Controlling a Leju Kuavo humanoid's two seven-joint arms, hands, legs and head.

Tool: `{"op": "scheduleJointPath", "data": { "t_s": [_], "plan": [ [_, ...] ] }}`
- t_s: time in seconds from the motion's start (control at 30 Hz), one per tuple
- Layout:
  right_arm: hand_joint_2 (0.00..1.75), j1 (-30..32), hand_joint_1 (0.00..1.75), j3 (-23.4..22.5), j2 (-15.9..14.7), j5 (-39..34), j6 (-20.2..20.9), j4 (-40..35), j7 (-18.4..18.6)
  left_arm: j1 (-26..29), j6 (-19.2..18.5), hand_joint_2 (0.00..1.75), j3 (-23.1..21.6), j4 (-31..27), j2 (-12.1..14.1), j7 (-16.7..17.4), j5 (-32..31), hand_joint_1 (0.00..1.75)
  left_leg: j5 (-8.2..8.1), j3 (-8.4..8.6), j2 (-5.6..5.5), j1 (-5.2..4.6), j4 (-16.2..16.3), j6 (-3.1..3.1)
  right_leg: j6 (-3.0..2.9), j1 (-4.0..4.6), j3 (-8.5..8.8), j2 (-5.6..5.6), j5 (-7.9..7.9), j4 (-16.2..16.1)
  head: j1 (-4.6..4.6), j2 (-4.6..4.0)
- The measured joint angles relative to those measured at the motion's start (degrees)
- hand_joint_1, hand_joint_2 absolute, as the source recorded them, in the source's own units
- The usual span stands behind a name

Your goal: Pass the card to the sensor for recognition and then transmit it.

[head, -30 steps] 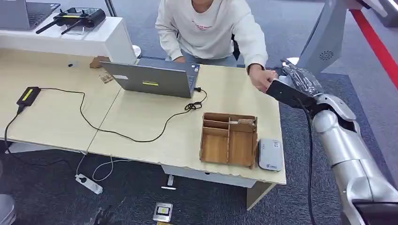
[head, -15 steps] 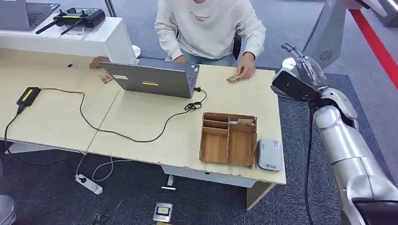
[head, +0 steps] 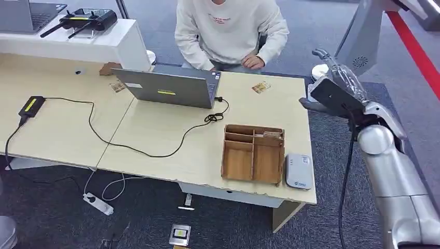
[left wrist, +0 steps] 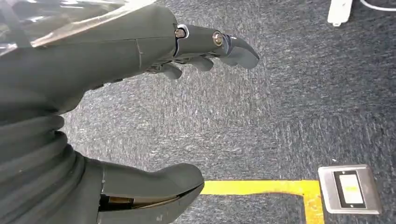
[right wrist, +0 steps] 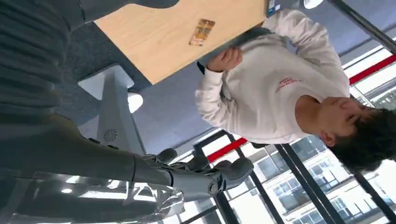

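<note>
The small tan card [head: 261,87] now lies released on the pale wooden table [head: 155,140]; the empty, spread right hand [head: 332,83] has withdrawn, handover seemingly complete.

silver right arm [head: 390,171]; dark grey fingers [right wrist: 219,173]; black cable [head: 344,171]

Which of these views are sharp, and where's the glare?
Head view: even light, card and table sharp. Right wrist view: bright windows glare behind the person. Left wrist view: left hand close and soft, carpet sharper.

Card [head: 261,87] on table [head: 155,135], behind tray [head: 253,154]
</note>
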Motion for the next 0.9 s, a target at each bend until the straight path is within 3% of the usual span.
{"op": "scheduleJointPath", "data": {
  "t_s": [0.37,0.7,0.9],
  "plan": [
    [1.75,10.5,0.00,-1.7,-2.7,1.6,1.3,-10.3,3.2,-0.2,0.7,1.75,-0.5,0.8,-0.5,-0.4,-0.5,0.00,0.00,0.00,0.01,0.03,0.0,0.00,0.00,0.02,0.00,0.00,0.00,0.0,-0.02,0.00],
    [1.75,12.7,0.00,-1.3,-2.6,7.2,2.6,-12.9,4.8,-0.8,0.9,1.75,-1.0,1.4,-0.9,-0.5,-1.4,0.00,0.00,-0.04,0.01,0.02,0.0,0.00,0.00,0.02,0.03,0.00,0.00,0.0,0.00,0.00],
    [1.75,12.4,0.00,-0.7,-0.9,10.1,0.9,-10.3,4.5,-1.3,0.9,1.75,-1.1,1.5,-1.0,0.5,-2.7,0.00,0.00,-0.05,-0.01,0.03,0.0,0.00,0.00,0.03,0.02,0.00,0.00,0.0,0.00,0.00]
  ]
}}
